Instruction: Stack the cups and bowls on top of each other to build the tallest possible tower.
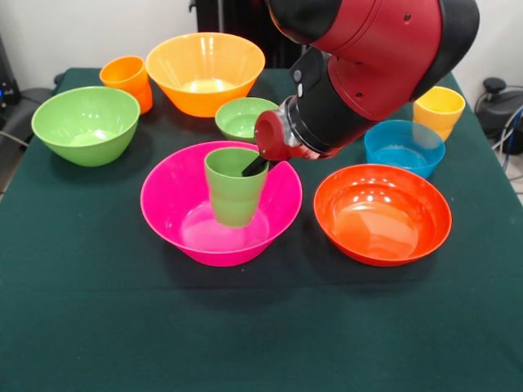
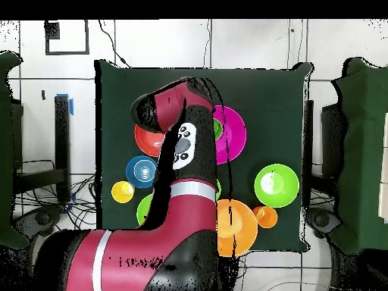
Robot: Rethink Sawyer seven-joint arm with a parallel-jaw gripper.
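Note:
A green cup [image 1: 234, 189] stands upright inside the large pink bowl [image 1: 176, 214] at the table's middle. My gripper [image 1: 257, 166] reaches down from the upper right, with one black finger [image 1: 254, 167] inside the cup's rim, shut on the rim. In the overhead view the arm hides the gripper and most of the cup; the pink bowl [image 2: 233, 136] shows beside it. Around it stand a red-orange bowl [image 1: 382, 214], a blue bowl [image 1: 404, 147], a yellow cup [image 1: 439, 109], a small green bowl [image 1: 242, 119], a large orange bowl [image 1: 206, 72], an orange cup [image 1: 127, 80] and a light green bowl [image 1: 86, 124].
The dark green cloth [image 1: 261, 327] covers the table. In the overhead view another green bowl [image 2: 145, 208] peeks out beside the arm near the yellow cup [image 2: 123, 191]. The arm [image 1: 368, 65] hangs over the table's far right part.

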